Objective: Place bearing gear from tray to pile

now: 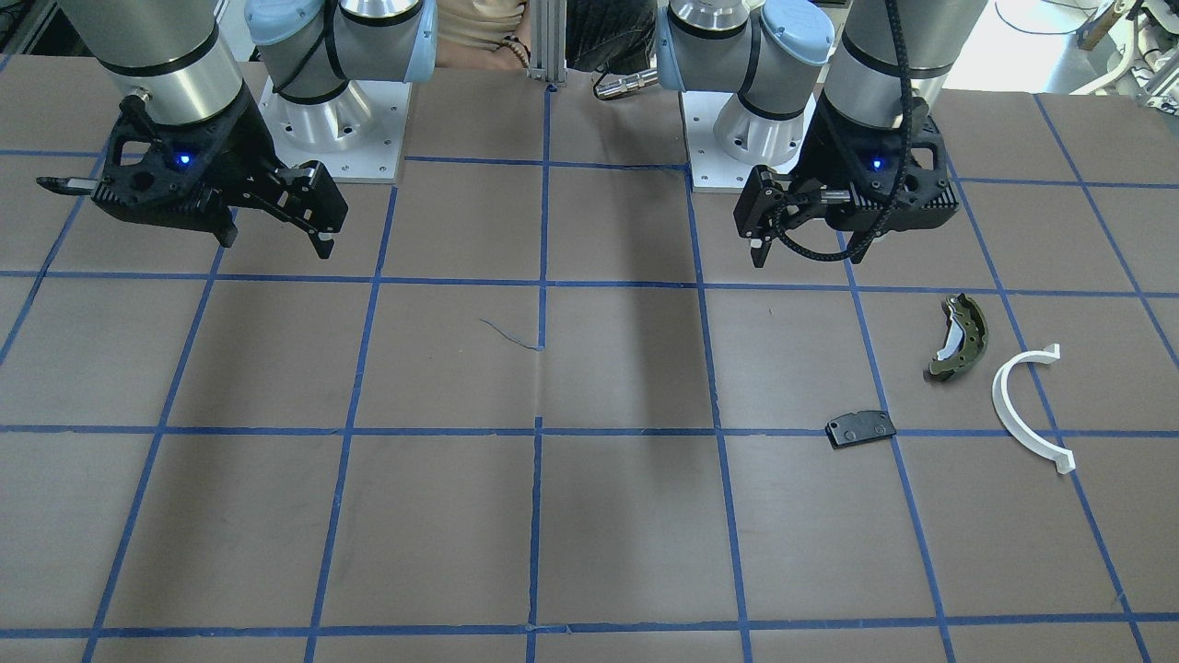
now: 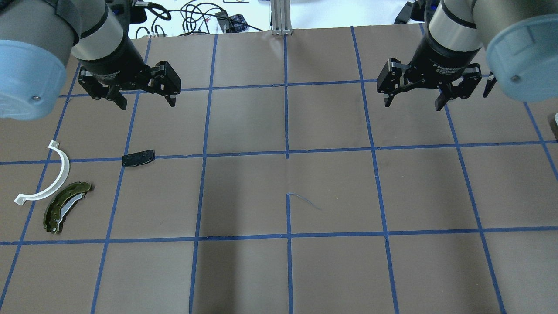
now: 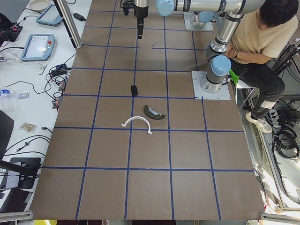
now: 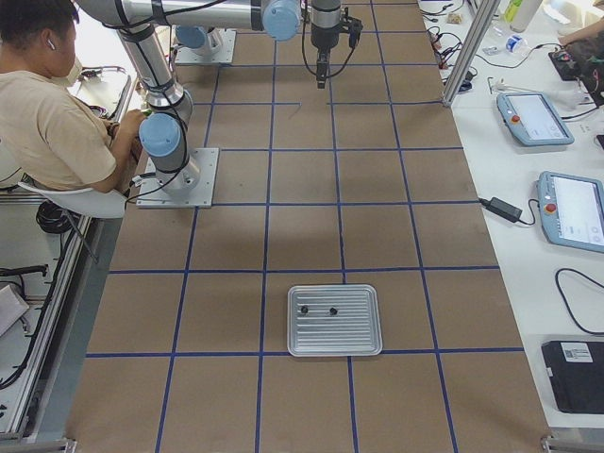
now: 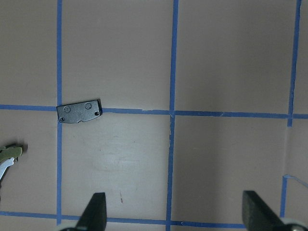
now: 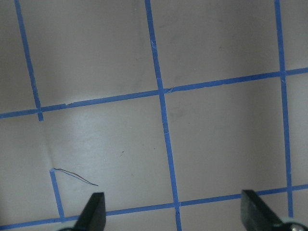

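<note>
Overhead exterior: left claw (image 2: 148, 102) and right claw (image 2: 412, 104) both hang above the counter (image 2: 331, 196), well apart, 1 on each side. Both are spread wide with nothing between the fingers. Wrist views agree: each shows 2 fingertips far apart over bare brown surface and blue tape grid.

Pile is on the robot's left side, 3 loose parts:
- olive-green brake shoe (image 2: 65, 207), curved, lying flat
- white half-ring arc (image 2: 66, 168), near the shoe on its outer side, with a small gap showing in the front-facing view
- small black plate (image 2: 138, 158), flat, sitting on a blue tape line, apart from the other 2 and closest to the left claw

Left wrist view has the plate ahead of the fingers and left of centre. A tip of the brake shoe shows at the frame's left edge.

The tray (image 4: 334, 351) shows in full only in exterior right. It is silver with a ribbed floor, flat on the counter at the robot's right end, well apart from both arms. On it sit a dark part (image 4: 304, 309) and a second dark part (image 4: 332, 310), side by side and not touching. Both are too small to tell which is the bearing gear. Neither claw is near the tray or touching any pile part.
</note>
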